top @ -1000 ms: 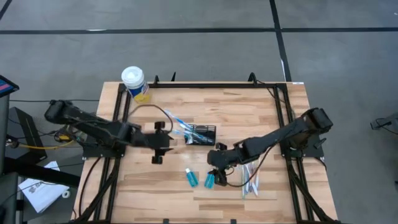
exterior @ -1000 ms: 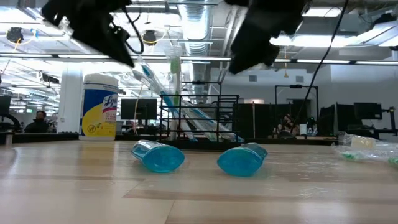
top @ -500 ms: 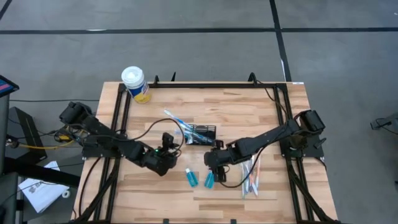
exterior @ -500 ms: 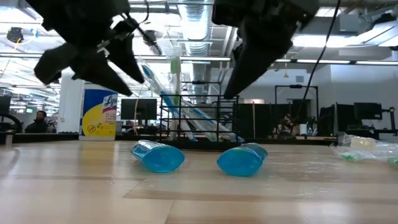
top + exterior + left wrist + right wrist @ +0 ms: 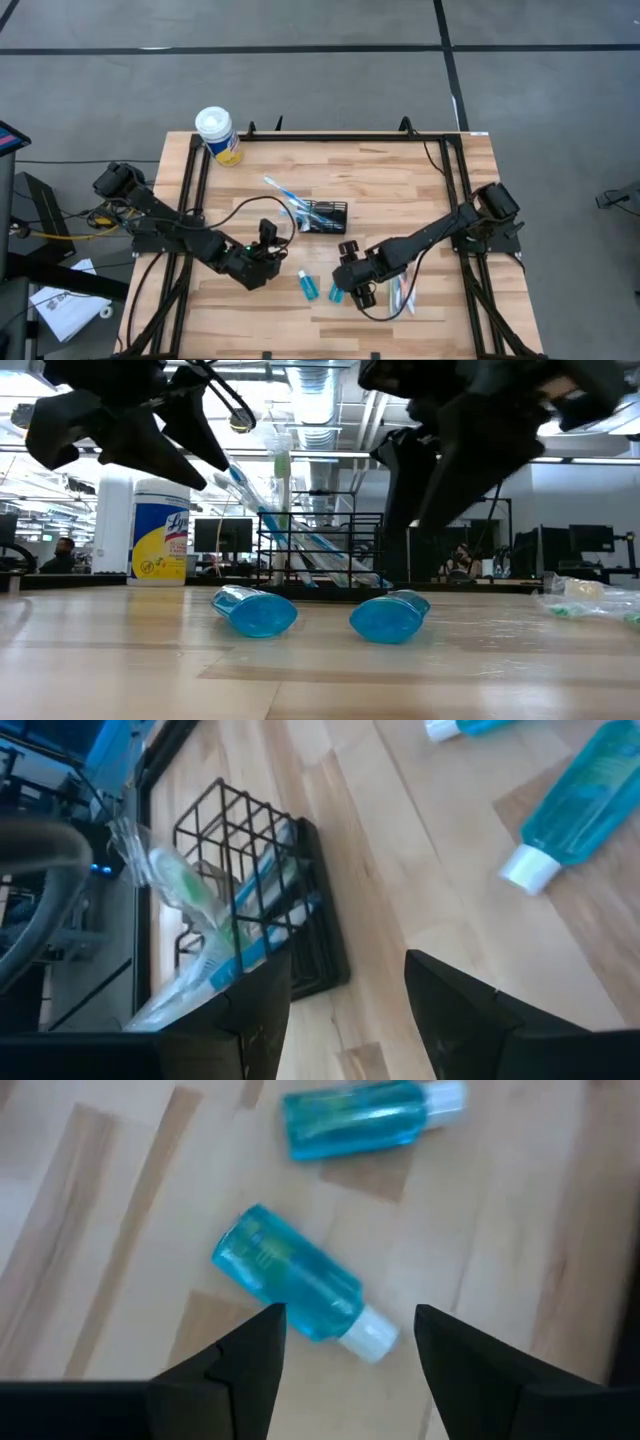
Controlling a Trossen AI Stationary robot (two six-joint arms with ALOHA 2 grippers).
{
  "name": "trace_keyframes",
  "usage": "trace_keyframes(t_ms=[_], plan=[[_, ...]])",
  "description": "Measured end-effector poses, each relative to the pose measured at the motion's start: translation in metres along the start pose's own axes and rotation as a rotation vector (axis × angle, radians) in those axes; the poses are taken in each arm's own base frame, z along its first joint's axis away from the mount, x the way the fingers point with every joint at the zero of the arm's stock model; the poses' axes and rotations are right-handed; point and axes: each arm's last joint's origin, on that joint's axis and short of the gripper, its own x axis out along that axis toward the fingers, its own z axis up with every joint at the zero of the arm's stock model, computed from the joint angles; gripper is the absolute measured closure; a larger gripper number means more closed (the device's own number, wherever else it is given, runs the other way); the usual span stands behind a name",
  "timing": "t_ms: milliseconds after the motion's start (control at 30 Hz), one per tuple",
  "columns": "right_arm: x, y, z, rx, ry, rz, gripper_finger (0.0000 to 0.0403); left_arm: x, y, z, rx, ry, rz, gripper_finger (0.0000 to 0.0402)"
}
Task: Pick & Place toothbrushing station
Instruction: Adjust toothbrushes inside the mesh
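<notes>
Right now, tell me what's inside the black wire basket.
The black wire basket holds wrapped toothbrushes leaning out over its rim toward the left side; blue and green-white handles show through the mesh. How many there are, and whether anything lies beneath them, is hidden.

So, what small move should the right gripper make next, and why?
Probably lower straight down and close. In the right wrist view the right gripper is open, its fingers either side of the nearer teal bottle, which lies on its side on the table, not yet held. The wire basket already holds toothbrushes.
</notes>
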Motion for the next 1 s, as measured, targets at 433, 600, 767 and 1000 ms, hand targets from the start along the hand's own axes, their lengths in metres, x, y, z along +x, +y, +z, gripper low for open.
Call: trace_keyframes(t_ms=[433,600,767,1000], plan=[[0.000,0.003,0.003,-0.050,-0.038,0.005,0.0191,-0.006,-0.006,0.003,0.009,-0.026,0.003,0.0240],[-0.008,-0.007,0.014,-0.066,-0.110,-0.093,0.0191,-0.008,0.000,0.002,-0.015,-0.016,0.058,0.0224],[-0.034,-0.021,0.039,-0.111,-0.243,-0.215,0.0191,-0.013,0.028,-0.001,-0.095,-0.003,0.212,0.0210],[-0.059,-0.038,0.047,-0.131,-0.288,-0.270,0.0191,-0.030,0.080,-0.015,-0.298,-0.010,0.352,0.0203]])
